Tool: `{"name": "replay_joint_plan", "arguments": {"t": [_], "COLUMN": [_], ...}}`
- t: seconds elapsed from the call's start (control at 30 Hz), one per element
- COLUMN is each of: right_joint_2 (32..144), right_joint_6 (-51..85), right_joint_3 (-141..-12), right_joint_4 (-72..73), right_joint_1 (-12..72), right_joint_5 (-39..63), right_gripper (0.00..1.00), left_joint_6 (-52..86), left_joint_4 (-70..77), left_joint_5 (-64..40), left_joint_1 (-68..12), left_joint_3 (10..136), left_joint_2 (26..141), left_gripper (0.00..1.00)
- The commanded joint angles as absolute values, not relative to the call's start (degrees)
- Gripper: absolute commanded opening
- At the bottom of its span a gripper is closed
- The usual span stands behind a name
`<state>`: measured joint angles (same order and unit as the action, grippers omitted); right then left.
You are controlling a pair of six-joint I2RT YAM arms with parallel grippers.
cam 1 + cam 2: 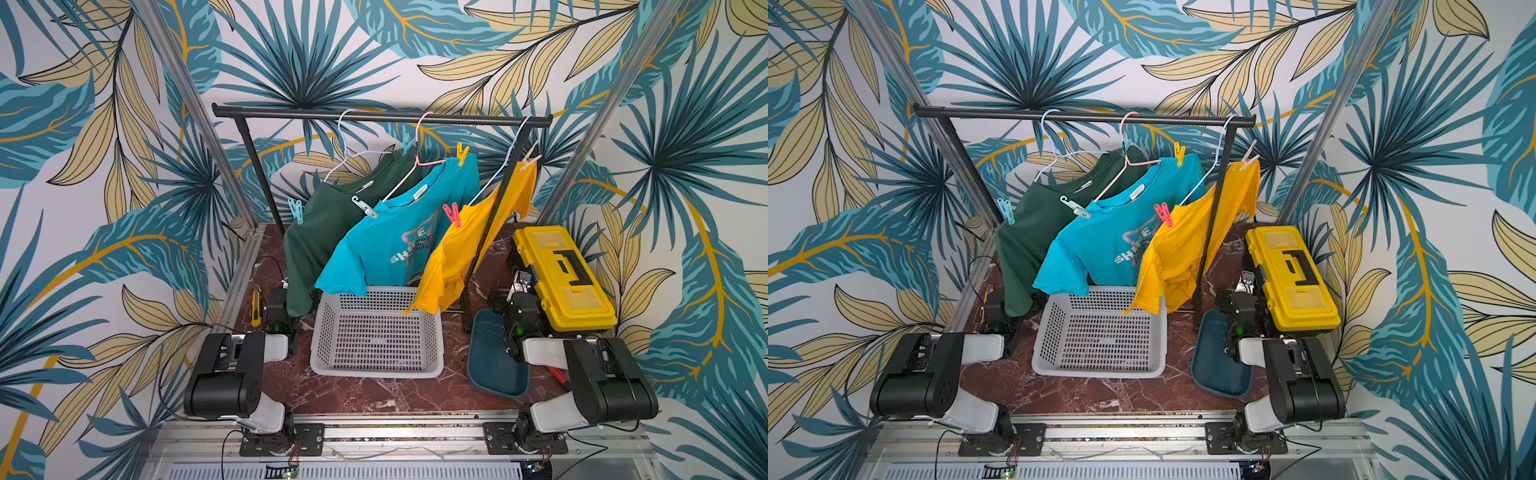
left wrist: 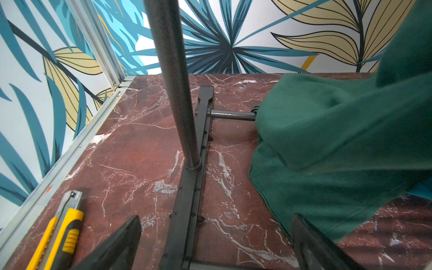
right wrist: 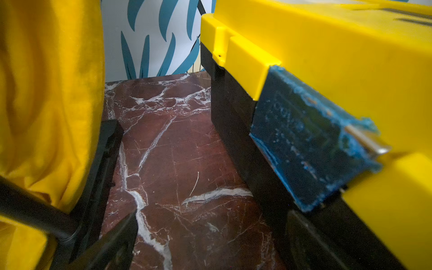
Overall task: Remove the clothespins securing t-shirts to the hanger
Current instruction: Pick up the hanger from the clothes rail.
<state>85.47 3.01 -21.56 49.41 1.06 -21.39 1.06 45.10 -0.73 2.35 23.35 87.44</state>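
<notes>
Left jaws spread wide, empty, low over worktop (image 2: pixel 131 152), rack foot (image 2: pixel 187 210) in line between them; utility knife (image 2: pixel 58 233) one side, green t-shirt (image 2: pixel 339 140) hem other side

Right jaws wide too, empty, between yellow t-shirt (image 3: pixel 46 93) and toolbox (image 3: pixel 327 58)

Farther: basket (image 1: pixel 374 372) below turquoise t-shirt (image 1: pixel 395 237)

Six clothespins all clipped on at shirt shoulders. Near ends: teal clothespin (image 1: pixel 295 210), pale clothespin (image 1: pixel 365 207), red-pink clothespin (image 1: pixel 452 214). Far ends, under rail (image 1: pixel 291 113): second teal clothespin (image 1: pixel 407 143), yellow clothespin (image 1: pixel 462 153), peach clothespin (image 1: pixel 530 160)
</notes>
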Motion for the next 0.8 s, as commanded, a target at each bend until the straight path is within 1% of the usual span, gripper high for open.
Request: {"name": "replay_joint_plan", "arguments": {"t": [0.0,0.6,0.77], "right_joint_2": [85.05,84.99,83.64], "right_joint_6": [3.52,3.46,1.81], "right_joint_3": [-21.90,-21.96,-21.69], "right_joint_4": [49.55,49.48,49.87], "right_joint_1": [0.88,0.88,0.88], "right_joint_5": [-21.99,-21.87,-20.60], "right_gripper": [0.99,0.99,0.99], "left_joint_6": [1.51,2.13,3.04], "left_joint_4": [45.38,45.40,45.34], "left_joint_5": [-1.66,-3.78,-0.33], "left_joint_1": [2.58,3.63,3.69], "left_joint_3": [24.08,23.99,23.50], "left_joint_2": [86.74,86.70,83.34], "left_gripper": [0.99,1.00,1.00]}}
